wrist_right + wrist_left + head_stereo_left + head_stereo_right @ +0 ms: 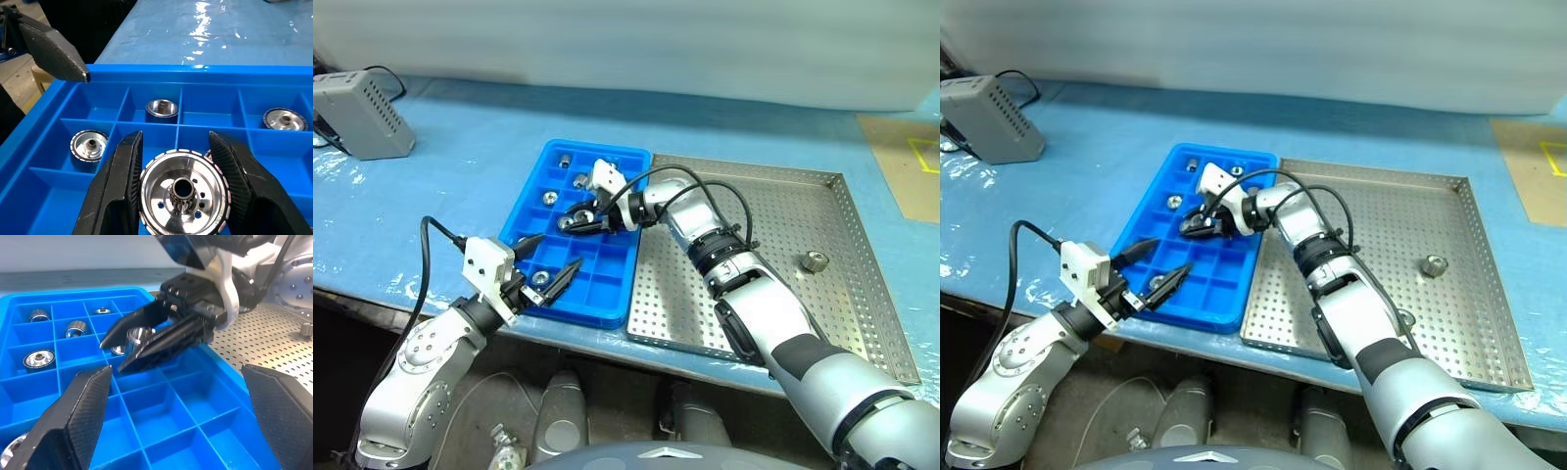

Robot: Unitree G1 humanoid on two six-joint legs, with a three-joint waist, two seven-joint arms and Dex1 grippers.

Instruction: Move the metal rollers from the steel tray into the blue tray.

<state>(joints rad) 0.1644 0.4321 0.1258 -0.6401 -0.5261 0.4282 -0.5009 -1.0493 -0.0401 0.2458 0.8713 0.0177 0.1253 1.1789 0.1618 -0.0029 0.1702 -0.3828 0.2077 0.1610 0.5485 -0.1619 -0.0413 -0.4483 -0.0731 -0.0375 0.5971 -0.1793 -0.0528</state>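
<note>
My right gripper (pixel 576 221) hangs over the middle of the blue tray (pixel 607 294), shut on a shiny metal roller (pixel 183 188) with a toothed rim and a central hole. Several other metal rollers (pixel 39 359) sit in separate compartments of the blue tray. Another roller (pixel 817 260) lies on the steel tray (pixel 783 206), towards its right side. My left gripper (pixel 559 252) stands open over the blue tray's near left corner, a little short of the right gripper, with nothing between its fingers (pixel 73 421).
The two trays sit side by side on a blue table cover, the steel one on the right. A grey box (pixel 357 113) with a cable stands at the back left. Brown cardboard (pixel 911 166) lies at the far right. The table's front edge runs just below the trays.
</note>
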